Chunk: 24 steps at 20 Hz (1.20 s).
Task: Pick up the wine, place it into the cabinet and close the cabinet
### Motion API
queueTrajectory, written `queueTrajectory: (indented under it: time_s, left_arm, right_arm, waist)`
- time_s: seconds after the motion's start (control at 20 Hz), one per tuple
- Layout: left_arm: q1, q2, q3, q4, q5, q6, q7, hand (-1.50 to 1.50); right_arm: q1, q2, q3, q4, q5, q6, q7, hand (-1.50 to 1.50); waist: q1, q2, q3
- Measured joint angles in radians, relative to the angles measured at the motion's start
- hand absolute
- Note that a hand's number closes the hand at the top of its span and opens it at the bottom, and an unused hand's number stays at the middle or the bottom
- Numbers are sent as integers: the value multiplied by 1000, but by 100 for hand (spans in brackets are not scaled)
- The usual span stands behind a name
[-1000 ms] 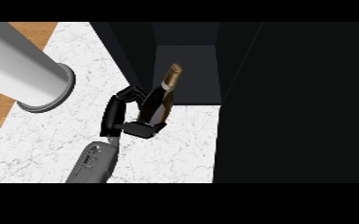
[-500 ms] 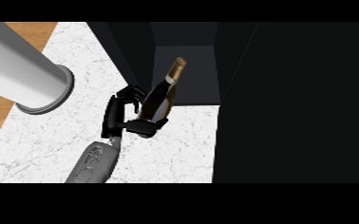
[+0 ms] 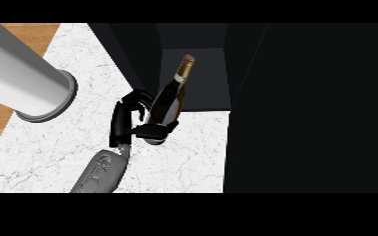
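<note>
A dark wine bottle with a brown neck and cap is held tilted, its neck pointing up and right into the mouth of the dark cabinet. My left hand is shut on the bottle's lower body, fingers on its left side and the thumb across its base. The bottle's bottom end is over the white marble counter, just in front of the cabinet's opening. A wide black panel, apparently the open cabinet door, fills the right of the view. My right hand does not show.
A thick grey cylinder with a flanged end slants in from the upper left over the counter's left edge. Wooden floor shows beyond that edge. The cabinet's dark left wall stands just above my hand.
My left hand has carried the bottle up and a little right. More of the bottle shows, and its neck now reaches further into the cabinet's opening.
</note>
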Motion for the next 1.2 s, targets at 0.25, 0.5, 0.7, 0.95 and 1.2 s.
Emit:
queueTrajectory:
  time_s: [0.25,0.5,0.7,0.95,1.2]
  left_arm:
    - [0,7,-27,3,-65,84,37,150]
    - [7,11,-45,4,-111,150,63,150]
    - [14,8,-54,6,-136,195,77,150]
    - [15,5,-58,8,-154,237,92,150]
    - [25,2,-50,2,-145,268,80,150]
  right_arm:
    - [-10,0,-1,7,-4,9,-1,-150]
    - [-14,1,2,11,-8,22,-9,-150]
    - [-13,3,6,21,-11,32,-20,-150]
    - [-11,5,10,31,-14,42,-26,-150]
    - [-8,4,11,33,-19,50,-27,-150]
  waist:
    - [-11,-2,3]
    - [-26,-4,6]
    - [-38,-4,8]
    - [-46,-3,9]
    - [-59,1,8]
